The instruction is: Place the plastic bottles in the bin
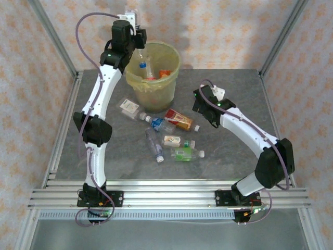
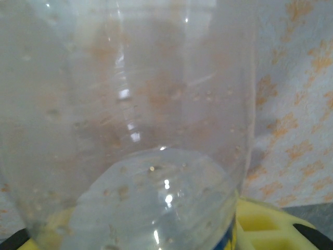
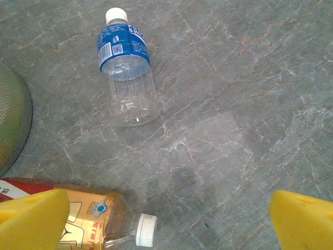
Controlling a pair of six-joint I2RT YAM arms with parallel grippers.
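Task partway done. Bin (image 1: 156, 92) stands at twelve o'clock on the table (image 1: 239, 151), with a few bottles inside (image 1: 164, 74). Left gripper (image 1: 138, 37) is clamped on a clear bottle (image 1: 140, 55) hanging over the rim at ten o'clock, not yet dropped. About six loose bottles (image 1: 174, 140) lie at the bin's six o'clock. Right gripper (image 3: 166, 221) is spread wide and empty, with an orange-labelled bottle (image 3: 88, 216) by its left finger and a blue-labelled bottle (image 3: 127, 78) toward eleven o'clock. Held bottle looks transparent and thin-walled, speckled with droplets.

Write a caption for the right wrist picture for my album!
Open right gripper hovers over the table, an orange-label bottle close by and a blue-label bottle lying farther ahead.
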